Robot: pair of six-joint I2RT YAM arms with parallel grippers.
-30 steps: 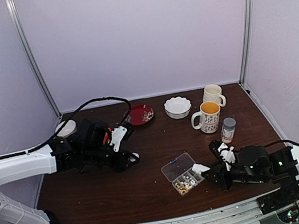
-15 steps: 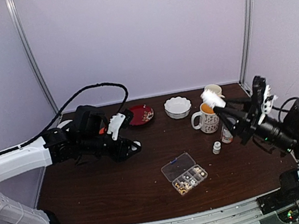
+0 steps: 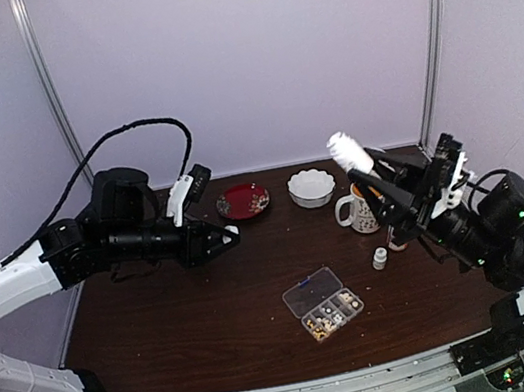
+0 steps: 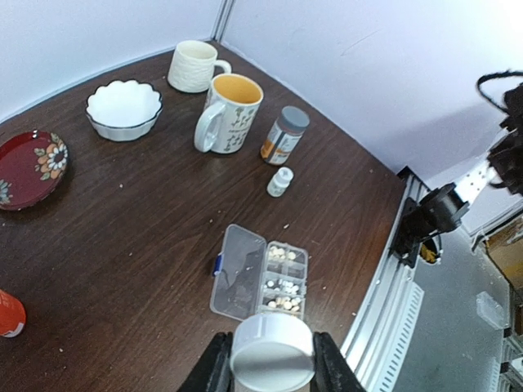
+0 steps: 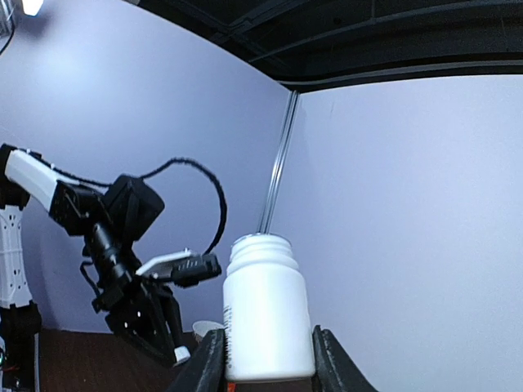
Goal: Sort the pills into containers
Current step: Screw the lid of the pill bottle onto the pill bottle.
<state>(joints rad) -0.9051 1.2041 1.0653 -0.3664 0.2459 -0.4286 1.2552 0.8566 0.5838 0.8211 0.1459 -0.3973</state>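
White plastic fills the left gripper (image 4: 272, 366). Its two fingers are closed partway onto the rim of a round white cap (image 4: 272, 349), whose flat face is turned to the wrist camera. The gripper is in the air to the left of and behind the organiser box (image 3: 324, 303), well above the table (image 3: 163, 325). It is probably moving up to put the cap back on the bottle.

The box lies flat with its clear lid folded open beside it, so the compartments can take things from above. The pills (image 4: 283, 282), white and tan, sit in the compartments. They are too small to tell which colour lies in which one.

Just right of and behind the box stands a small white vial (image 3: 381, 257). A mug (image 4: 233, 110) and a grey-capped amber bottle (image 4: 283, 137) stand farther back.

High above and to the right of the box, the right gripper (image 5: 268, 371) is clamped on the lower body of a white bottle (image 5: 265, 310). The bottle's mouth is uncapped and points up, leaning toward the left arm. It has already been tipped over the box and is now being lifted away mouth-up, presumably to be capped next. Whether anything is inside cannot be seen.
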